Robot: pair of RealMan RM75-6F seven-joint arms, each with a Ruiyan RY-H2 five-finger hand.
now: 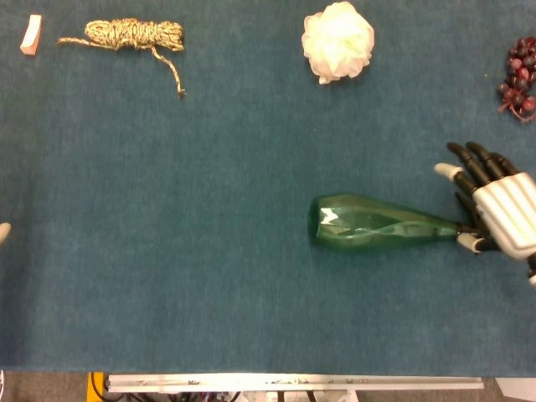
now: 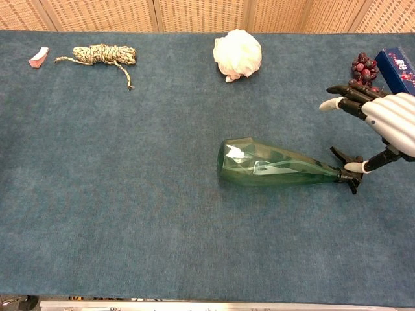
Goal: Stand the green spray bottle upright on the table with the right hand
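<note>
You have on tabletop (image 2: 130,194): one green spray bottle (image 2: 272,165), lying on side, centre-right of frame. One white bath pouf (image 2: 237,54), top centre. One coil of rope (image 2: 102,54), upper left. One small pink-white piece (image 2: 39,57), far upper left; can't tell what it is. One bunch of dark red grapes (image 2: 363,67), upper right. One blue box (image 2: 399,68), cut off by right edge. One hand partly seen, your right hand (image 2: 382,123), right of frame.

Glossy translucent plastic green spray bottle (image 1: 381,224) on matt, napped cloth table (image 1: 209,251); rough fibrous rope (image 1: 134,34).
</note>
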